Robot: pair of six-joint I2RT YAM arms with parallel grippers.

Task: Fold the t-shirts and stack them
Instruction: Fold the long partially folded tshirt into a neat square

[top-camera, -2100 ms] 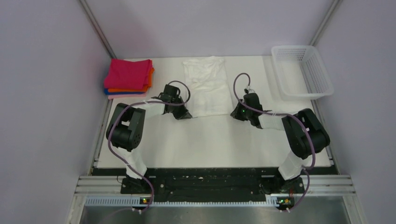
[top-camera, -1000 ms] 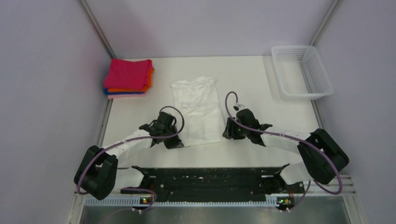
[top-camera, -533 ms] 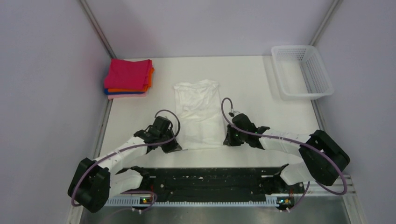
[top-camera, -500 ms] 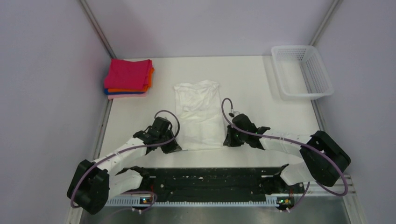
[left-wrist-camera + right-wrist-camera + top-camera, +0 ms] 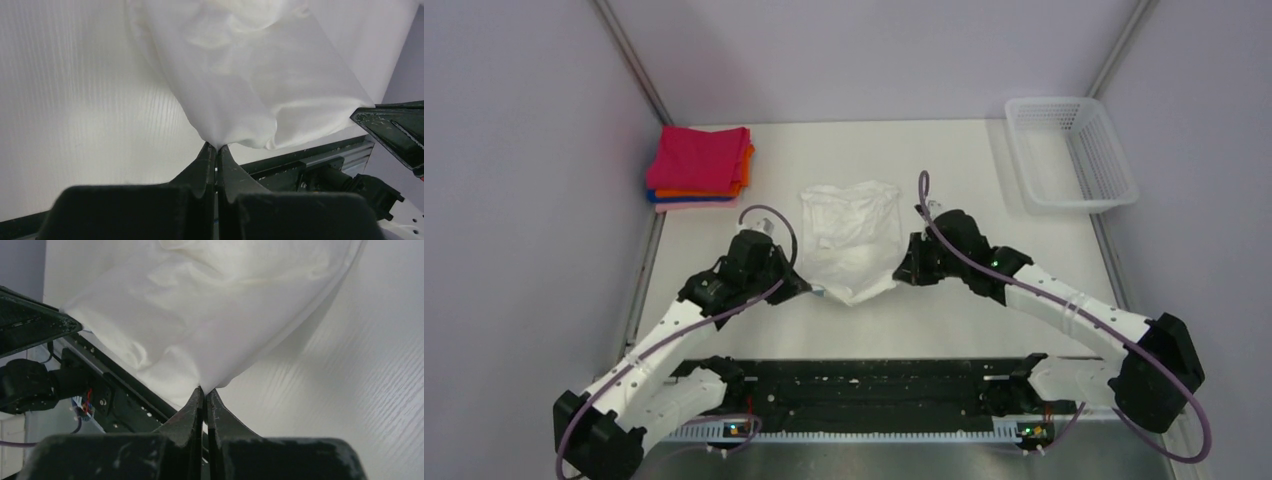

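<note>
The white t-shirt (image 5: 852, 240) hangs slack between my two grippers near the table's middle, its near end lifted and its far end resting on the table. My left gripper (image 5: 802, 289) is shut on its near left corner, as the left wrist view (image 5: 216, 146) shows. My right gripper (image 5: 904, 272) is shut on its near right corner, as the right wrist view (image 5: 205, 389) shows. The cloth also fills part of the left wrist view (image 5: 250, 85) and the right wrist view (image 5: 210, 315). A stack of folded shirts (image 5: 701, 167), magenta on top of orange, blue and pink, lies at the far left.
A white mesh basket (image 5: 1072, 152) stands at the far right corner. The black rail (image 5: 874, 385) runs along the near edge, in front of the lifted hem. Grey walls close in both sides.
Both grippers first dragged the shirt toward the near edge, then rose and moved away from it, lifting the near hem so the shirt bunches shorter.
</note>
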